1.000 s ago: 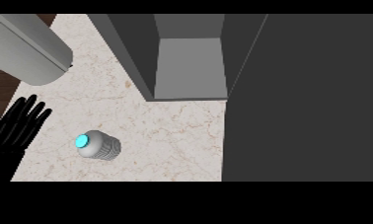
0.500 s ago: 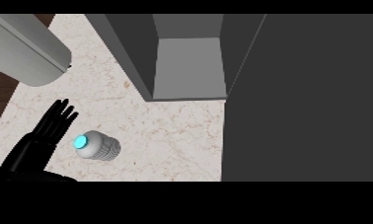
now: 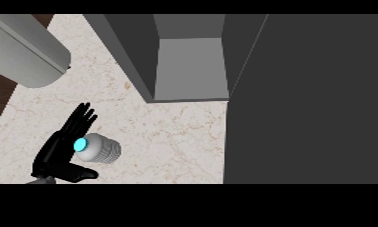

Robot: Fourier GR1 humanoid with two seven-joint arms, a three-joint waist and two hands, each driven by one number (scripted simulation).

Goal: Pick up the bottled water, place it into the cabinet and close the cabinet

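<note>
The bottled water, a small pale grey ribbed bottle with a bright cyan cap, sits on the counter below and to the left of the cabinet's open mouth, well apart from it. Its cap faces the view's left and its body spreads to the right; whether it stands fully upright or leans cannot be told from this steep angle.

The black left hand lies still farther left of the cabinet, right against the bottle's cap side. Its fingers are straight and spread, pointing up the counter toward the cabinet, not curled round anything. The thumb juts out to the right, just under the bottle's lower edge. Whether the palm actually touches the bottle cannot be made out.

The pale beige marbled stone counter carries both bottle and cabinet. The grey box-shaped cabinet stands open, showing a lighter grey inner floor. Its broad dark grey door covers the area to the right of the cabinet's opening. Left of the cabinet, at the counter's far corner, lies a large light grey cylinder.
</note>
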